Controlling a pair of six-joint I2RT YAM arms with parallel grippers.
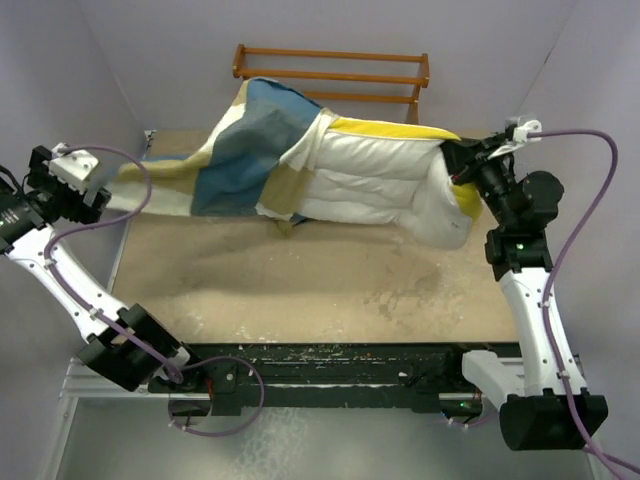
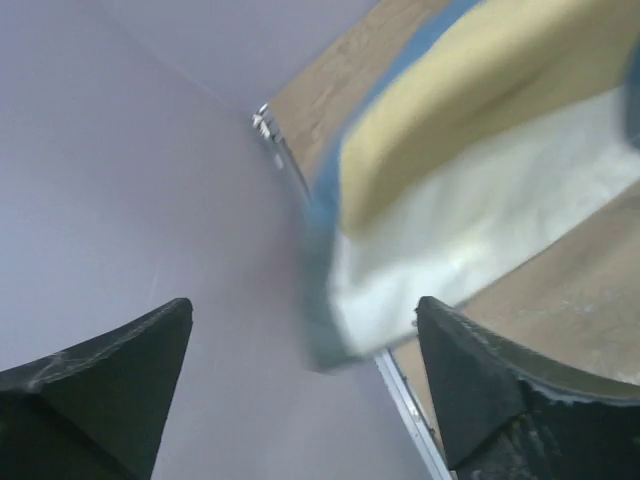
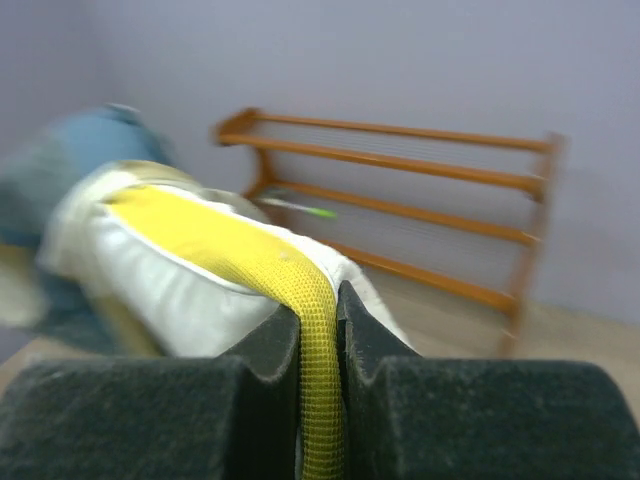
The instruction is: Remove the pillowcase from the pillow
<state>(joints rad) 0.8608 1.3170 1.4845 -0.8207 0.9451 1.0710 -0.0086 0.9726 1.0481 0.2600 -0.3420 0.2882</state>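
While the pillowcase [image 1: 235, 150] wrapped only the left end of the pillow [image 1: 370, 180] over the table [image 1: 300, 290], we feared it could stay on, because our left gripper [image 2: 303, 310] gaped empty beside it; the right gripper [image 3: 320, 300] clenched the yellow trim [image 3: 250, 250].

A wooden shoe rack [image 1: 330, 75] stands at the far edge of the table [image 1: 300, 290], close against the back wall [image 1: 330, 20]. Its wood is a warm orange-brown, with long horizontal rails between short end posts. From the right wrist view the rack [image 3: 400, 190] shows four thin slats, blurred. The tabletop is tan, like worn board, rubbed pale and patchy toward the near edge and right of centre. A thin metal strip [image 1: 120, 260] runs along its left edge, bright where it meets the wall in the left wrist view [image 2: 285, 160]. The walls on all sides are a plain pale lavender-grey.
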